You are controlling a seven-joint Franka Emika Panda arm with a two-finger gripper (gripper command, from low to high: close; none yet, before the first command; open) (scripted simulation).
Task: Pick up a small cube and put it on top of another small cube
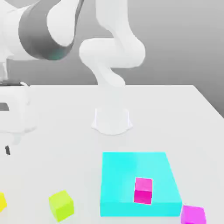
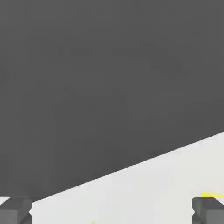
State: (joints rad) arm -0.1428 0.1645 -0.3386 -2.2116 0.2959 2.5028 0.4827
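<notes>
The small cube (image 1: 1, 202), bright yellow, lies on the white table at the front of the exterior view's left, cut off by the frame. A sliver of this yellow cube (image 2: 211, 193) shows in the hand view, close to one fingertip (image 2: 209, 209). My gripper (image 1: 7, 150) hangs above the table at the exterior view's left, higher than the yellow cube and not touching it. In the hand view the gripper (image 2: 112, 211) is open, its dark fingers far apart with nothing between them.
A lime-green cube (image 1: 61, 204) sits to the right of the yellow one. A flat cyan block (image 1: 118, 175) carries a pink cube (image 1: 143, 190). A magenta cube (image 1: 193, 215) lies at its front right corner. The arm's base (image 1: 111, 120) stands mid-table.
</notes>
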